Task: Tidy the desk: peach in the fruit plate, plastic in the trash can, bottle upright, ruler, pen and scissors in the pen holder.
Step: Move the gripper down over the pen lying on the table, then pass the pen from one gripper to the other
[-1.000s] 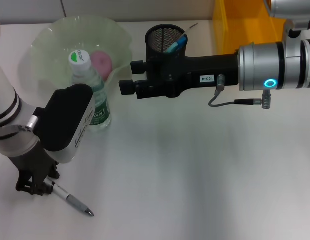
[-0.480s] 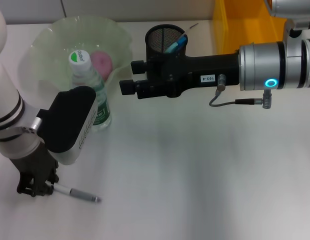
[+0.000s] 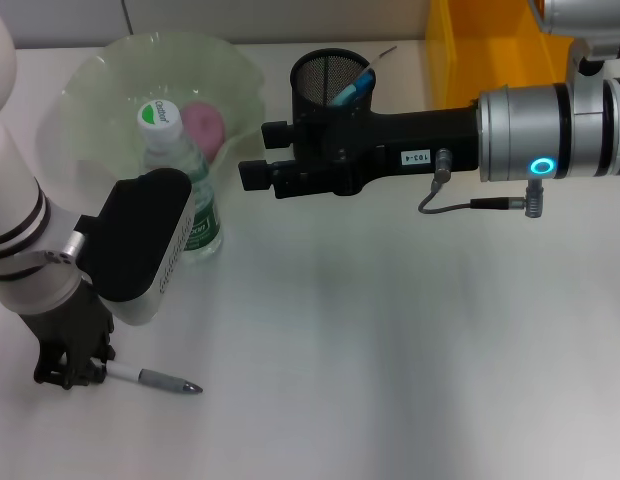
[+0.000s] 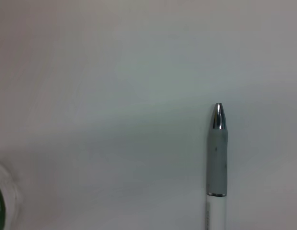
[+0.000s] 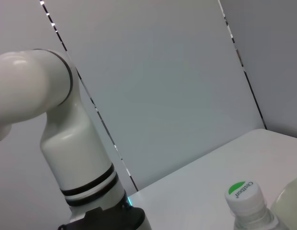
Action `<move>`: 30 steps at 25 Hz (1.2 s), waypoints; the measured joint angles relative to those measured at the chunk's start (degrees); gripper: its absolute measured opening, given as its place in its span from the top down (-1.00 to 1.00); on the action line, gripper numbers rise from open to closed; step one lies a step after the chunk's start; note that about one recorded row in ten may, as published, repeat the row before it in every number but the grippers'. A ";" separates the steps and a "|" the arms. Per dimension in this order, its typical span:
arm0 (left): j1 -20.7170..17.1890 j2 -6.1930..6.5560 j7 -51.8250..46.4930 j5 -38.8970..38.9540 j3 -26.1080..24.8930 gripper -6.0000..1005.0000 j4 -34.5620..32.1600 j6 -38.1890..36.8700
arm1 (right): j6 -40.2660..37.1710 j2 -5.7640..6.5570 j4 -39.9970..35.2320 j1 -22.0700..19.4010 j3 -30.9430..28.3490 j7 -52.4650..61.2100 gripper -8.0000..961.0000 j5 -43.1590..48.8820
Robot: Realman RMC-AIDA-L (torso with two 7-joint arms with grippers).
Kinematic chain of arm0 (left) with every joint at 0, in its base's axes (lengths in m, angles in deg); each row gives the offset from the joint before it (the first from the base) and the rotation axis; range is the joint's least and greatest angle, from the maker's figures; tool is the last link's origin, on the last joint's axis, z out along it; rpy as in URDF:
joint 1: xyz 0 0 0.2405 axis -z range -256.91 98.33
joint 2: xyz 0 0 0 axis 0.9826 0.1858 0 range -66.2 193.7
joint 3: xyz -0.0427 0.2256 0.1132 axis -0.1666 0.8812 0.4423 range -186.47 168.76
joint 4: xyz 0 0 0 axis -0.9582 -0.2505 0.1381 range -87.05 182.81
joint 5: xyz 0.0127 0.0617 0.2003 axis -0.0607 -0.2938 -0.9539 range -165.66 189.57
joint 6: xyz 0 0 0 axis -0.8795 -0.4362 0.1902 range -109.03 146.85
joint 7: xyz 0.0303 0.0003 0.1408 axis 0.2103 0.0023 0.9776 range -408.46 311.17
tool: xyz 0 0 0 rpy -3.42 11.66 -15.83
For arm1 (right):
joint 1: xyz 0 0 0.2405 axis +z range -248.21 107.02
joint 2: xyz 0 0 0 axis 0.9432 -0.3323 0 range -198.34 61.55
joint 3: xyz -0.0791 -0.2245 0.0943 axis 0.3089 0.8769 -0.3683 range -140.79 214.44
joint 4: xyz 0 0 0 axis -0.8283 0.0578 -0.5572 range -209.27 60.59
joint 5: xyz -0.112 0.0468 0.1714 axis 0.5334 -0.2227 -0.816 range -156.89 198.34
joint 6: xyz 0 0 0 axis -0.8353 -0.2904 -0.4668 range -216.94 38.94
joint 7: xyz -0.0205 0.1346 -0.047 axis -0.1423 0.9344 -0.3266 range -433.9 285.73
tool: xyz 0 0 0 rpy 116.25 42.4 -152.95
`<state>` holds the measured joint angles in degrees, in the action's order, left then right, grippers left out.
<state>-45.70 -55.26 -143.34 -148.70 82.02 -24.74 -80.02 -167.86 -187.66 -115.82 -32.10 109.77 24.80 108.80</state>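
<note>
A white pen with a grey grip (image 3: 155, 380) lies low over the table at the front left, its rear end in my left gripper (image 3: 75, 372), which is shut on it. In the left wrist view the pen (image 4: 216, 158) points away over bare table. A water bottle with a white cap (image 3: 180, 185) stands upright beside the fruit plate (image 3: 100, 80), which holds a pink peach (image 3: 202, 122). My right gripper (image 3: 258, 150) hovers open just right of the bottle, holding nothing. The black mesh pen holder (image 3: 325, 75) has a blue-handled item in it. The bottle cap (image 5: 242, 191) shows in the right wrist view.
A yellow bin (image 3: 490, 50) stands at the back right. My right arm (image 3: 440, 135) stretches across the back of the table in front of the pen holder. White table surface (image 3: 390, 350) fills the middle and front right.
The pen has swung in my left gripper: its tip rose from pointing down-right to lying nearly level. The right arm has not moved.
</note>
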 joint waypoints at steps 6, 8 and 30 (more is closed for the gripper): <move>-0.06 0.00 -0.47 0.49 -0.79 0.61 -0.37 0.39 | -0.09 0.00 -0.84 -0.46 -0.05 -0.46 -0.64 0.00; -0.09 0.01 -0.40 0.67 -1.20 0.61 -0.51 0.38 | -0.10 0.00 -1.46 -1.04 -0.12 -1.13 -0.64 -0.29; -8.26 0.46 1.28 20.93 -18.79 0.62 -13.49 0.12 | -15.47 -0.09 -3.28 -11.71 -10.76 -21.26 -0.64 -9.53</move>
<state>-53.96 -54.79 -142.05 -127.78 63.23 -38.24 -79.90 -183.33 -187.74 -119.11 -43.81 99.01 3.54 99.27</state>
